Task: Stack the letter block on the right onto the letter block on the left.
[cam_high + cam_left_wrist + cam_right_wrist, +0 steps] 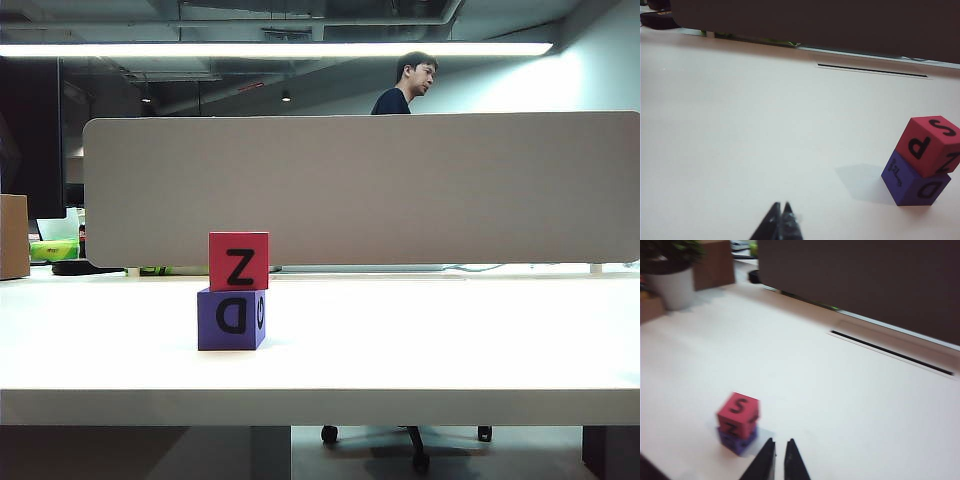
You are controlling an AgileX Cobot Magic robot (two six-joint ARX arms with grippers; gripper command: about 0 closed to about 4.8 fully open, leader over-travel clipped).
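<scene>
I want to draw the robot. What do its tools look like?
Only the tips show. The left tool ends in two black, pointed fingers, pressed together. The right tool has the same two black, tapered fingers, a thin gap between them. No cables or markings are visible; the arms are out of view.

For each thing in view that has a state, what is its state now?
Red block: stacked on the purple block, upright.
Purple block: on the table, under the red one.
Left pincer: shut, empty, apart from the stack.
Right pincer: slightly open, empty, away from the stack.
</scene>
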